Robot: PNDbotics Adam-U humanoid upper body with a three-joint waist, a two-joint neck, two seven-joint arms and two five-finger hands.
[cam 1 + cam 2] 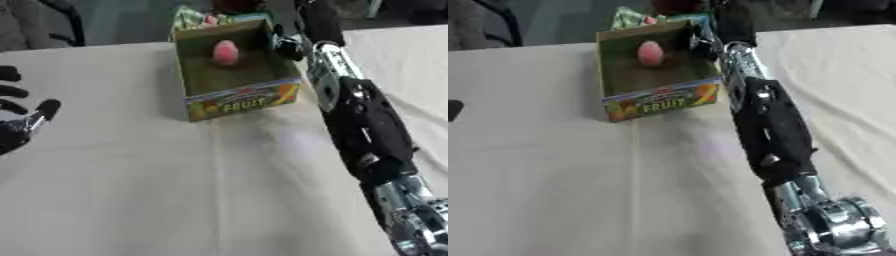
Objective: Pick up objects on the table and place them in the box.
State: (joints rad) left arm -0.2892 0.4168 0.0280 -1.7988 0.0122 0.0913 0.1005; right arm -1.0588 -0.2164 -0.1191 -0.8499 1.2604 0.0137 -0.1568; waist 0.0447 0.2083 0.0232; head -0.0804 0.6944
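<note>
- Box (236, 97): open cardboard carton, printed "FRUIT" on its near panel, standing on the far middle of the table (131, 190), which is covered in white cloth.
- Pink object (226, 52): rounded, egg-like, lying inside the box toward its far side. It touches no hand.
- Right arm (363, 125): runs from the near right corner diagonally to the far side, passing just beside the right wall of the box. It screens the table surface to the right of the box.
- Right hand (287, 45): dark, seen at the box's far right corner, beside or over the rim. The fingers cannot be made out, so whether it is released or clenched cannot be told.
- Left hand (22, 117): at the left edge, well apart from the box, fingers spread and relaxed, holding nothing.
- Far side: green and red items (197, 15) behind the box, too blurred to identify.
- View difference: the left eye view shows the left hand's palm and fingers; the right eye view shows only 1 dark fingertip at its left edge, and more of the silver joint at the near end of the right arm.
</note>
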